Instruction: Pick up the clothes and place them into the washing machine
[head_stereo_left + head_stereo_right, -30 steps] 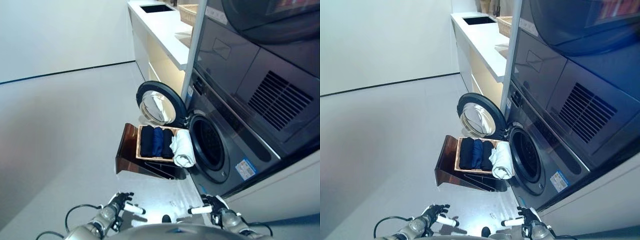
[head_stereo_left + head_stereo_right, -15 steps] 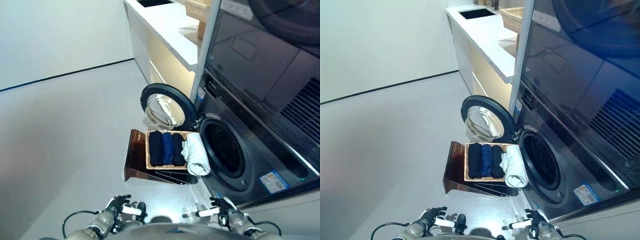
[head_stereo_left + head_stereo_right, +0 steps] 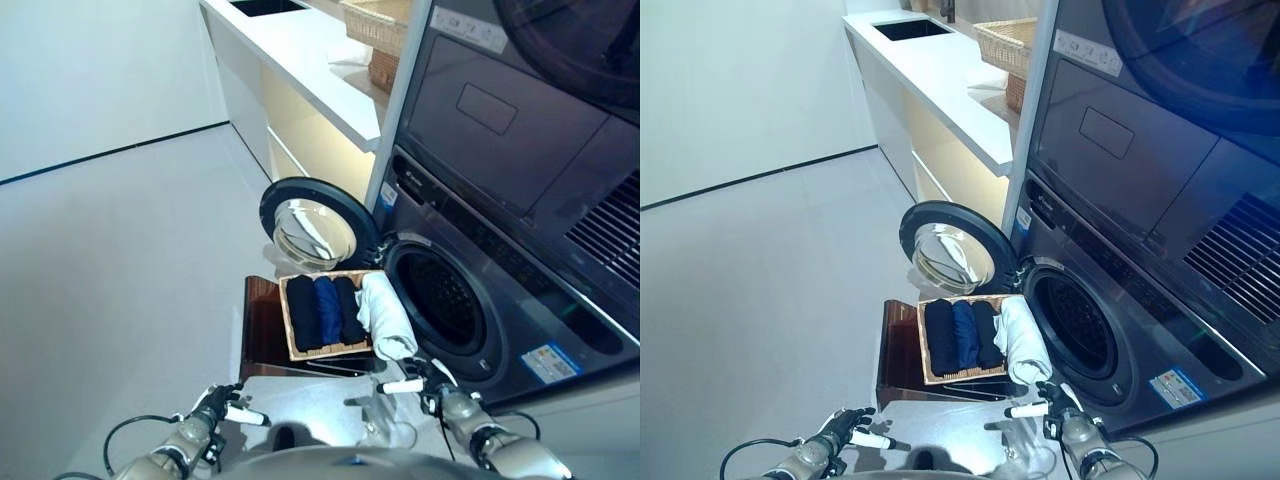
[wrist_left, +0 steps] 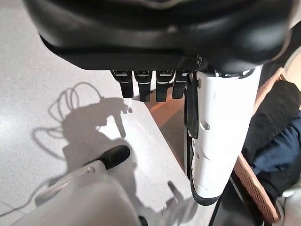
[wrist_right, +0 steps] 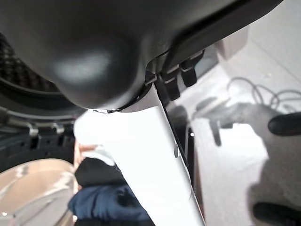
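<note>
A shallow wicker basket (image 3: 288, 335) rests on a low dark brown box (image 3: 260, 335) beside the washing machine (image 3: 520, 300). It holds folded black and blue clothes (image 3: 325, 310) and a white cloth (image 3: 384, 316) that hangs over its edge by the drum opening (image 3: 440, 300). The round door (image 3: 315, 225) stands open behind the basket. My left hand (image 3: 215, 405) is low, in front of the box, open and empty; it also shows in its wrist view (image 4: 160, 33). My right hand (image 3: 428, 382) is open and empty, just below the white cloth and the drum.
A second machine (image 3: 520, 100) is stacked above the washer. A white counter (image 3: 300, 60) with a sink and a wicker basket (image 3: 375, 20) runs along the wall behind. Grey floor (image 3: 120, 260) lies to the left.
The camera has shifted. My right hand has moved closer to the white cloth and the drum opening. The left hand stays low. The clothes have not moved.
</note>
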You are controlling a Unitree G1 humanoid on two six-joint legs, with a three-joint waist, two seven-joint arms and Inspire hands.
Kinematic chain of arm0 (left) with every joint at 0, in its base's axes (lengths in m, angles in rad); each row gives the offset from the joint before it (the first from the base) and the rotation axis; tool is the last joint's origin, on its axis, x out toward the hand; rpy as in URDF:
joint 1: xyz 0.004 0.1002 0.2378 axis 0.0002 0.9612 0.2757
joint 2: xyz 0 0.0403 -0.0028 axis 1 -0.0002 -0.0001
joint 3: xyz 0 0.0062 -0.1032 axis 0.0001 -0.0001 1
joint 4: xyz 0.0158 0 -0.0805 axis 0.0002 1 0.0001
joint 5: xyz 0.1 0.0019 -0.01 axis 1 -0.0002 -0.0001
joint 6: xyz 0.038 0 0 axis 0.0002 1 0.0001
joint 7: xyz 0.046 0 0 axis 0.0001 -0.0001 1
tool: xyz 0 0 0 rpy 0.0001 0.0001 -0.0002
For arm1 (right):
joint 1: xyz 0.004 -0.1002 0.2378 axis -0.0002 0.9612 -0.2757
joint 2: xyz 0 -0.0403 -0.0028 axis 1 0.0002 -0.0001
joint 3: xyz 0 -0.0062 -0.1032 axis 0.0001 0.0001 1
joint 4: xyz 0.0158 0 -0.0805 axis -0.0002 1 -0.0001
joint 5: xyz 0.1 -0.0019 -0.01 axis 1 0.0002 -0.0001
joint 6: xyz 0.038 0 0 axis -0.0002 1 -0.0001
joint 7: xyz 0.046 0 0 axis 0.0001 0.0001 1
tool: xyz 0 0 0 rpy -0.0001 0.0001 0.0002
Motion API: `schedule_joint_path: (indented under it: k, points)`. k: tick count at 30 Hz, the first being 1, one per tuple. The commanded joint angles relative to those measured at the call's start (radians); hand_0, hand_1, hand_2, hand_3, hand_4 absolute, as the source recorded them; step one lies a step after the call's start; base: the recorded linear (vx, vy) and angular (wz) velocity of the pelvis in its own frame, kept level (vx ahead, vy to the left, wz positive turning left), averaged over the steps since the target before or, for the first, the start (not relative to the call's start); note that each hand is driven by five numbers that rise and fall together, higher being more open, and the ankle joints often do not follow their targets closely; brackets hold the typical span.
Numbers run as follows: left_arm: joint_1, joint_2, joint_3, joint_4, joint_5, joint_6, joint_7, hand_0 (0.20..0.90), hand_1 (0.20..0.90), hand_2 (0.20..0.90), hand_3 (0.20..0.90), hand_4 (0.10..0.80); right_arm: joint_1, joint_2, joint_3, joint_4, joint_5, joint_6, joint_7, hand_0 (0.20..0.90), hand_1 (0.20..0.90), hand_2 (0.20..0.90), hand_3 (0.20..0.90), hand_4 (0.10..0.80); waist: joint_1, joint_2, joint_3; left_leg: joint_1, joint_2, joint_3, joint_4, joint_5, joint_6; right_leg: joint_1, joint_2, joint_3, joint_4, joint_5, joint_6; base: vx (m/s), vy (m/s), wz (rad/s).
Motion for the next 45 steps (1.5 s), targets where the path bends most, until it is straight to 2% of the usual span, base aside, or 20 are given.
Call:
schedule_joint_path:
  k: [1,3,5,6,7,9,11,12,13,14,16,19,22,25,28,32,35,37,40,45]
  points:
    - [-0.024,0.053,0.023,-0.032,0.013,-0.054,-0.001,0.900,0.900,0.900,0.900,0.800,-0.050,-0.060,0.009,-0.117,-0.020,-0.041,-0.028,0.900,0.900,0.900,0.900,0.800,-0.008,-0.006,-0.001,-0.047,-0.030,-0.032,0.149,-0.099,-0.020,-0.109,0.074,-0.033,0.168,0.150,-0.040,0.097,0.060,-0.03]
    - [-0.018,0.062,0.029,-0.021,0.005,-0.054,0.004,0.900,0.900,0.900,0.900,0.800,-0.059,-0.066,-0.001,-0.138,-0.016,-0.038,-0.033,0.900,0.900,0.900,0.900,0.800,-0.007,-0.008,-0.006,-0.021,-0.022,-0.022,0.131,-0.107,-0.029,-0.117,0.025,-0.140,0.067,0.108,-0.064,0.179,-0.024,-0.03]
    - [-0.003,0.064,0.047,-0.011,-0.013,-0.053,0.010,0.900,0.900,0.900,0.900,0.800,-0.071,-0.071,0.001,-0.133,-0.026,-0.029,-0.037,0.900,0.900,0.900,0.900,0.800,0.002,-0.016,-0.011,0.025,-0.013,-0.012,0.107,-0.132,-0.045,-0.117,-0.019,-0.263,-0.090,0.126,-0.072,0.210,-0.111,-0.10]
    - [-0.003,0.064,0.047,-0.011,-0.013,-0.053,0.010,0.900,0.900,0.900,0.900,0.800,-0.071,-0.071,0.001,-0.133,-0.026,-0.029,-0.037,0.900,0.900,0.900,0.900,0.800,0.002,-0.015,-0.010,0.026,-0.013,-0.012,0.106,-0.132,-0.045,-0.115,-0.019,-0.263,-0.091,0.126,-0.072,0.251,-0.199,-0.31]
    - [0.000,0.068,0.074,0.004,-0.028,-0.054,0.015,0.900,0.900,0.900,0.900,0.800,-0.069,-0.075,0.008,-0.139,-0.037,-0.026,-0.044,0.900,0.900,0.900,0.900,0.800,-0.005,-0.035,-0.010,0.039,-0.008,-0.008,0.122,-0.165,-0.057,-0.106,-0.026,-0.229,-0.186,0.158,-0.061,0.226,-0.202,-0.37]
    - [0.005,0.078,0.114,0.008,-0.054,-0.057,0.028,0.900,0.900,0.900,0.900,0.800,-0.033,-0.076,-0.003,-0.156,-0.035,-0.026,-0.048,0.900,0.900,0.900,0.900,0.800,-0.003,-0.064,-0.013,0.012,-0.006,0.002,0.237,-0.166,-0.077,-0.064,-0.014,-0.195,-0.217,0.166,-0.073,0.225,-0.236,0.02]
    - [0.014,0.067,0.138,-0.001,-0.074,-0.059,0.033,0.900,0.900,0.900,0.900,0.800,-0.013,-0.085,-0.008,-0.202,-0.040,-0.027,-0.058,0.900,0.900,0.900,0.900,0.800,0.012,-0.080,-0.002,-0.090,0.006,0.020,0.447,-0.108,-0.108,-0.006,-0.009,-0.222,-0.257,0.159,-0.099,0.071,-0.207,0.51]
    - [0.007,0.060,0.137,-0.016,-0.081,-0.059,0.038,0.900,0.900,0.900,0.900,0.800,-0.016,-0.094,-0.013,-0.200,-0.031,-0.026,-0.070,0.900,0.900,0.900,0.900,0.800,0.031,-0.084,0.021,-0.147,-0.001,0.000,0.528,-0.058,-0.118,0.011,-0.003,-0.221,-0.267,0.160,-0.112,-0.021,-0.159,0.43]
    - [0.006,0.054,0.136,-0.015,-0.083,-0.060,0.038,0.900,0.900,0.900,0.900,0.800,-0.022,-0.097,-0.014,-0.196,-0.024,-0.028,-0.073,0.900,0.900,0.900,0.900,0.800,0.038,-0.085,0.028,-0.180,-0.010,-0.010,0.551,-0.060,-0.115,0.019,0.003,-0.216,-0.279,0.161,-0.115,0.040,-0.126,0.28]
    - [0.012,0.048,0.136,-0.007,-0.084,-0.061,0.037,0.900,0.900,0.900,0.900,0.800,-0.030,-0.103,-0.020,-0.179,-0.015,-0.028,-0.076,0.900,0.900,0.900,0.900,0.800,0.050,-0.090,0.024,-0.199,-0.018,-0.021,0.505,-0.075,-0.108,0.033,0.005,-0.206,-0.306,0.160,-0.113,0.155,-0.071,-0.01]
    - [0.045,0.032,0.126,0.002,-0.083,-0.063,0.032,0.900,0.900,0.900,0.900,0.800,-0.037,-0.109,-0.030,-0.155,0.005,-0.028,-0.083,0.900,0.900,0.900,0.900,0.800,0.060,-0.084,-0.002,-0.176,-0.002,-0.038,0.335,-0.091,-0.110,0.060,0.015,-0.183,-0.347,0.154,-0.095,0.249,-0.003,-0.15]
    - [0.064,0.026,0.104,0.003,-0.078,-0.064,0.031,0.900,0.900,0.900,0.900,0.800,-0.050,-0.149,-0.047,-0.138,0.019,-0.030,-0.089,0.900,0.900,0.900,0.900,0.800,0.070,-0.043,-0.025,-0.161,0.027,-0.076,0.062,0.013,-0.121,0.089,0.044,-0.148,-0.374,0.129,-0.089,0.195,0.081,0.03]
    - [0.074,0.017,0.106,0.014,-0.078,-0.061,0.034,0.900,0.900,0.900,0.900,0.800,-0.061,-0.153,-0.055,-0.116,0.013,-0.027,-0.094,0.900,0.900,0.900,0.900,0.800,0.057,-0.028,-0.035,-0.127,0.031,-0.070,0.033,0.016,-0.111,0.092,0.041,-0.141,-0.373,0.121,-0.082,0.099,0.097,-0.35]
    - [0.077,0.041,0.136,0.029,-0.078,-0.059,0.032,0.900,0.900,0.900,0.900,0.800,-0.092,-0.138,-0.045,-0.046,0.012,-0.021,-0.077,0.900,0.900,0.900,0.900,0.800,0.071,-0.035,-0.052,-0.114,-0.003,-0.059,0.071,-0.019,-0.091,0.090,0.008,-0.109,-0.356,0.124,-0.068,0.145,0.106,-0.64]
    - [0.068,0.048,0.148,0.053,-0.063,-0.055,0.030,0.900,0.900,0.900,0.900,0.800,-0.110,-0.122,-0.052,-0.008,0.028,-0.016,-0.066,0.900,0.900,0.900,0.900,0.800,0.086,-0.038,-0.055,-0.112,-0.017,-0.036,0.094,-0.044,-0.079,0.091,-0.013,-0.102,-0.342,0.122,-0.056,0.116,0.062,-0.43]
    - [0.075,0.055,0.154,0.006,-0.062,-0.059,0.027,0.900,0.900,0.900,0.900,0.800,-0.118,-0.117,-0.066,0.028,0.055,-0.016,-0.051,0.900,0.900,0.900,0.900,0.800,0.128,-0.035,-0.055,-0.096,-0.017,-0.011,0.103,-0.071,-0.058,0.051,-0.029,-0.142,-0.219,0.103,-0.036,0.104,0.030,-0.30]
    - [0.068,0.060,0.147,-0.027,-0.083,-0.064,0.030,0.900,0.900,0.900,0.900,0.800,-0.152,-0.111,-0.054,0.019,0.071,-0.015,-0.054,0.900,0.900,0.900,0.900,0.800,0.144,-0.029,-0.017,-0.100,0.000,0.008,0.121,-0.075,-0.068,-0.014,-0.057,-0.309,-0.173,0.110,-0.036,-0.001,-0.029,-0.38]
    - [0.064,0.063,0.147,-0.031,-0.084,-0.066,0.026,0.900,0.900,0.900,0.900,0.800,-0.137,-0.114,-0.066,0.034,0.101,-0.018,-0.056,0.900,0.900,0.900,0.900,0.800,0.129,-0.041,-0.015,-0.097,-0.007,-0.010,0.129,-0.080,-0.074,0.009,-0.045,-0.289,-0.213,0.101,-0.056,0.136,-0.081,-0.18]
    - [0.054,0.074,0.181,-0.035,-0.111,-0.065,0.034,0.900,0.900,0.900,0.900,0.800,-0.143,-0.123,-0.085,0.023,0.143,-0.025,-0.074,0.900,0.900,0.900,0.900,0.800,0.138,-0.046,0.010,-0.122,-0.007,-0.027,0.133,-0.075,-0.083,0.013,-0.044,-0.331,-0.240,0.100,-0.068,-0.008,-0.082,0.48]
    - [0.012,0.107,0.201,-0.066,-0.177,-0.082,0.079,0.900,0.900,0.900,0.900,0.800,-0.273,-0.165,-0.077,-0.016,0.204,-0.038,-0.122,0.900,0.900,0.900,0.900,0.800,0.139,-0.024,0.132,-0.321,-0.014,-0.047,0.246,-0.066,-0.088,-0.180,-0.052,-0.355,-0.110,0.073,-0.084,-0.267,-0.010,0.25]
